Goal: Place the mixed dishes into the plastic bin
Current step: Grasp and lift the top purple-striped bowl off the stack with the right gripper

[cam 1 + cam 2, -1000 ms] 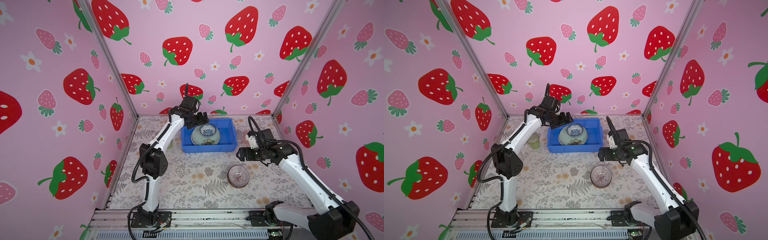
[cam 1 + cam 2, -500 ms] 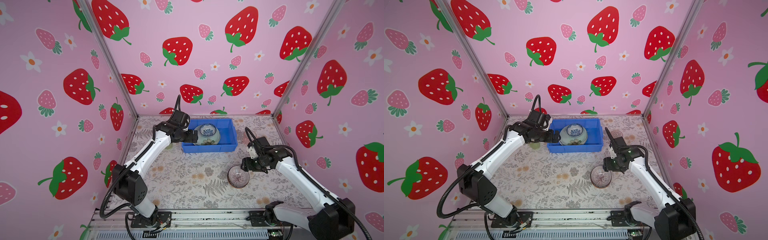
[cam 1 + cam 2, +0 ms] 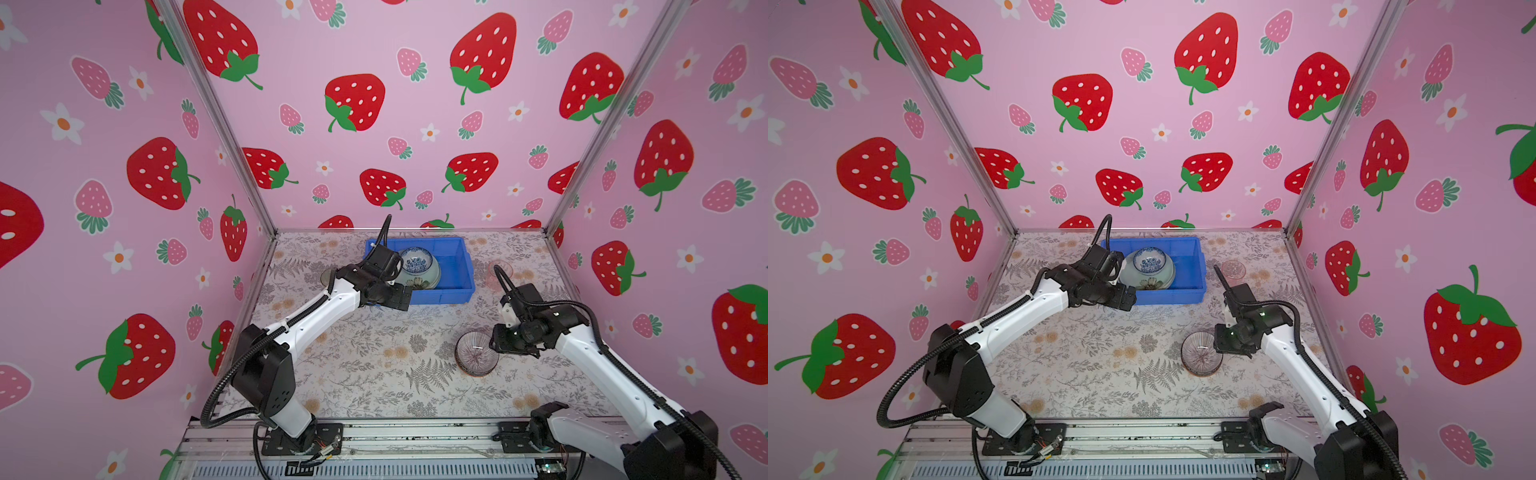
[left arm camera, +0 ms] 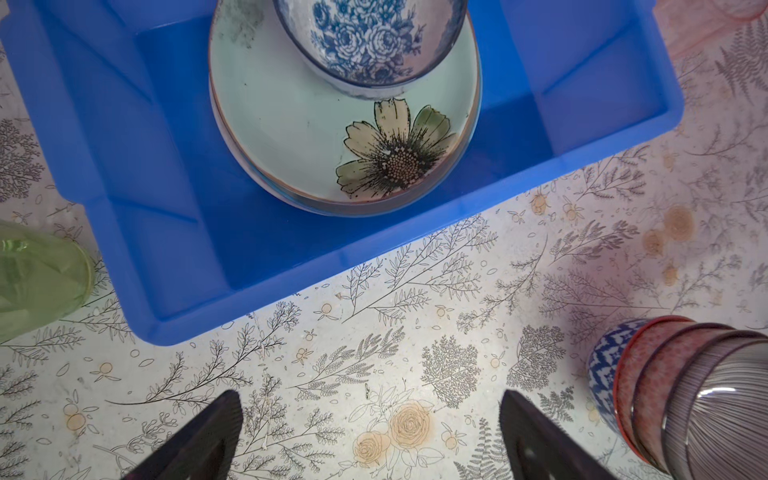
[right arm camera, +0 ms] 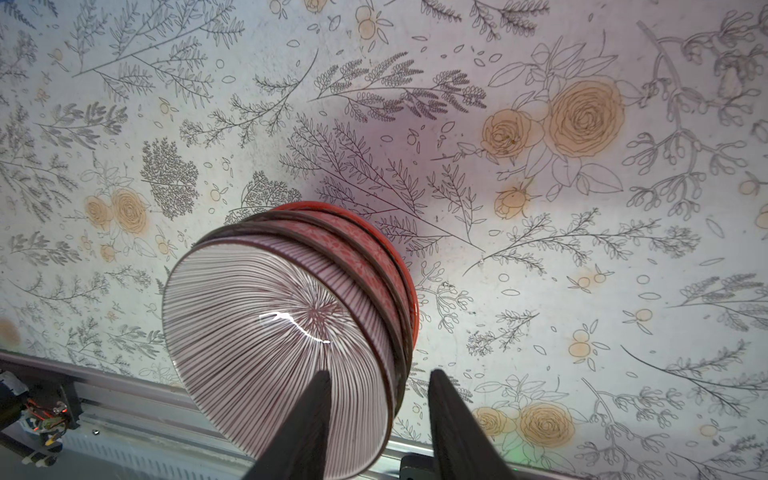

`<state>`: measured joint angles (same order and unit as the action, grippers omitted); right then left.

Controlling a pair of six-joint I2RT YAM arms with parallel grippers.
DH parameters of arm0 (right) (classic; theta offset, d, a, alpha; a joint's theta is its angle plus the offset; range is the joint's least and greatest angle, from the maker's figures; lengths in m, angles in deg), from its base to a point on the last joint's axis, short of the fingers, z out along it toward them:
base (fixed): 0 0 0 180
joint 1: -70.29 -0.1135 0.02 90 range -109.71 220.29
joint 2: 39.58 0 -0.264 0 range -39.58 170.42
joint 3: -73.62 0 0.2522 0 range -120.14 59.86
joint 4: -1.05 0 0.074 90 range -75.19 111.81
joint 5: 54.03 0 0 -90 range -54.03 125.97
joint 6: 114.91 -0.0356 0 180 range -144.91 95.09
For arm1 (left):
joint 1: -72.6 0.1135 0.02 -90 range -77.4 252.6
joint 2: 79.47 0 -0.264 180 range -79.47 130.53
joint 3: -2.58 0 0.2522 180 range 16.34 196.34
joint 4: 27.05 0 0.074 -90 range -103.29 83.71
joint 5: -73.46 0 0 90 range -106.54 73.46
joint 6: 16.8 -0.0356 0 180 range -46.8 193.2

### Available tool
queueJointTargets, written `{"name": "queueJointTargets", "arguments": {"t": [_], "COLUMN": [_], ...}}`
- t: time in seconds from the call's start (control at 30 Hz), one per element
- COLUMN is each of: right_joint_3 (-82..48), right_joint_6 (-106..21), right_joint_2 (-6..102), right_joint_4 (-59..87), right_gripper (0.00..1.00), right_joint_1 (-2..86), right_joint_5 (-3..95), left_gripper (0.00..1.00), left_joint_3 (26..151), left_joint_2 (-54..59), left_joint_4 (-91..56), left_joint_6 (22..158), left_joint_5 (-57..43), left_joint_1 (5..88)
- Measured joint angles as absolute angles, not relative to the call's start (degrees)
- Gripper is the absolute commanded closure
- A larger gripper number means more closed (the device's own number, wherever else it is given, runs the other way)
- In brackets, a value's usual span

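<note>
Left gripper (image 4: 369, 397), wide open, empty, has quit the bin (image 4: 145, 166); right gripper (image 5: 380, 374) narrows astride the rim of the bowl stack (image 5: 257, 316), hold uncertain: next load

Robot lab booth, strawberry-print walls (image 3: 415, 50), floral tabletop (image 3: 357, 374)

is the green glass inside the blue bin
No, the green glass sits on the table just outside the bin wall.
</note>
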<state>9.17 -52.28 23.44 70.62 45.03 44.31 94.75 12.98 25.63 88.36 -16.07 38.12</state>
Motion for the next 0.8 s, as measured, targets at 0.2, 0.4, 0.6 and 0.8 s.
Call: {"name": "queueJointTargets", "arguments": {"t": [0.2, 0.4, 0.6, 0.8], "right_joint_3": [9.5, 10.1, 10.7, 10.7], "right_joint_6": [-52.7, -53.6, -54.0, -55.0], "right_joint_2": [23.8, 24.1, 24.8, 24.8], "right_joint_4": [70.6, 70.2, 70.1, 70.2], "right_gripper": [0.67, 0.7, 0.76, 0.83], "right_joint_1": [44.5, 43.8, 43.2, 42.6], "right_joint_5": [44.4, 44.4, 44.0, 42.9], "left_gripper": [0.01, 0.01, 0.01, 0.01], "left_joint_3": [94.8, 94.9, 95.5, 96.5], "left_joint_2": [14.0, 16.4, 16.9, 17.8], "left_joint_4": [25.6, 25.6, 25.7, 25.6], "left_joint_6": [88.4, 88.4, 88.9, 89.7], "left_joint_5": [-16.2, -15.9, -14.2, -11.8], "left_joint_1": [37.7, 37.7, 37.7, 38.0]}}
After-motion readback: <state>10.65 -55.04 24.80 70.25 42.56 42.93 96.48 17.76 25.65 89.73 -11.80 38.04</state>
